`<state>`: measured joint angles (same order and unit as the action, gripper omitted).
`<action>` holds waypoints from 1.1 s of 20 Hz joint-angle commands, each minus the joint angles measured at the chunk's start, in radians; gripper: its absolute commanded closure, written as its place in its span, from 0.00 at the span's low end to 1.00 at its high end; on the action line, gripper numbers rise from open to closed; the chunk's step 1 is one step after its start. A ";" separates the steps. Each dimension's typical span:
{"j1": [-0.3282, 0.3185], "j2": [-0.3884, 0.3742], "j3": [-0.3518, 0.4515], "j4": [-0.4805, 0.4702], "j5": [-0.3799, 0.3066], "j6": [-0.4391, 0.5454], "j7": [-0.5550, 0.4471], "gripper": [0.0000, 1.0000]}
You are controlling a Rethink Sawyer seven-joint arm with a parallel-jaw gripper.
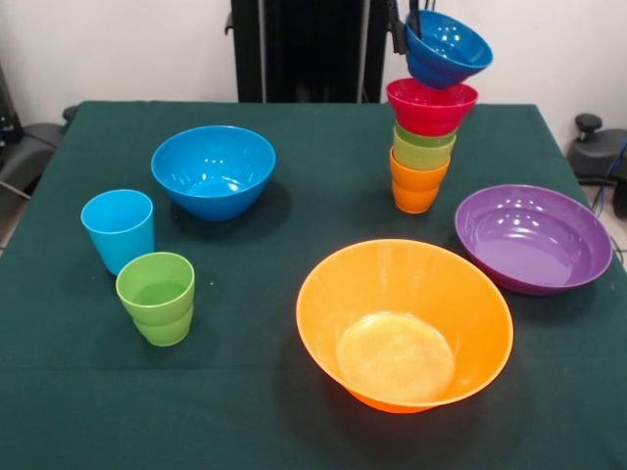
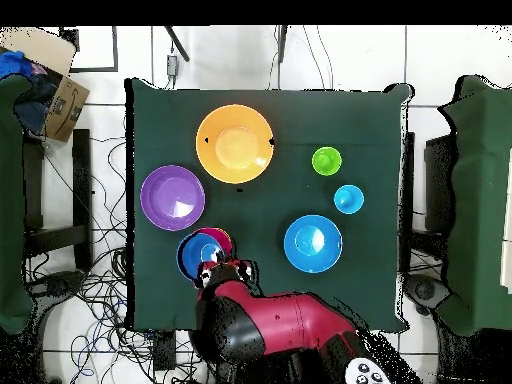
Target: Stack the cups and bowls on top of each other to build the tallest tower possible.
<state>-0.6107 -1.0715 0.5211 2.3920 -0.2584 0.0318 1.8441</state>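
Note:
The tower (image 1: 421, 157) stands at the far right of the table: an orange cup (image 1: 415, 191) lowest, a lime green cup (image 1: 422, 152) nested in it, and a red bowl (image 1: 431, 113) on top. My gripper (image 1: 415, 23) comes in at the top edge and is shut on the rim of a blue bowl (image 1: 449, 51). That bowl hangs tilted just above the red bowl's rim. In the overhead view the held blue bowl (image 2: 194, 256) partly covers the red bowl (image 2: 219, 238), next to my gripper (image 2: 209, 270).
On the green table (image 1: 294, 211) stand a second blue bowl (image 1: 213, 171), a light blue cup (image 1: 119, 230), a green stepped cup (image 1: 157, 297), a large orange bowl (image 1: 404, 323) and a purple bowl (image 1: 532, 237). Other green-covered tables stand beside the table.

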 commanded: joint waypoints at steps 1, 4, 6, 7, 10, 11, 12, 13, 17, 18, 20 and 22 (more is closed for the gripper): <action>0.027 0.073 -0.026 -0.075 -0.027 -0.021 0.099 1.00; 0.031 0.088 -0.037 -0.083 -0.037 -0.037 0.099 1.00; 0.034 0.095 -0.043 -0.088 -0.042 -0.043 0.098 1.00; 0.036 0.098 -0.046 -0.090 -0.045 -0.045 0.097 1.00; 0.038 0.105 -0.049 -0.093 -0.051 -0.054 0.097 1.00; 0.037 0.108 -0.048 -0.093 -0.053 -0.058 0.097 1.00; 0.037 0.110 -0.048 -0.093 -0.055 -0.062 0.097 1.00; 0.039 0.113 -0.050 -0.095 -0.056 -0.065 0.098 1.00; 0.047 0.119 -0.057 -0.089 -0.057 -0.079 0.103 1.00; 0.044 0.121 -0.052 -0.085 -0.055 -0.080 0.105 1.00; 0.042 0.119 -0.048 -0.078 -0.054 -0.076 0.104 1.00; 0.039 0.117 -0.043 -0.070 -0.053 -0.075 0.105 1.00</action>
<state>-0.5993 -1.0201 0.4950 2.3327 -0.2584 -0.0020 1.8441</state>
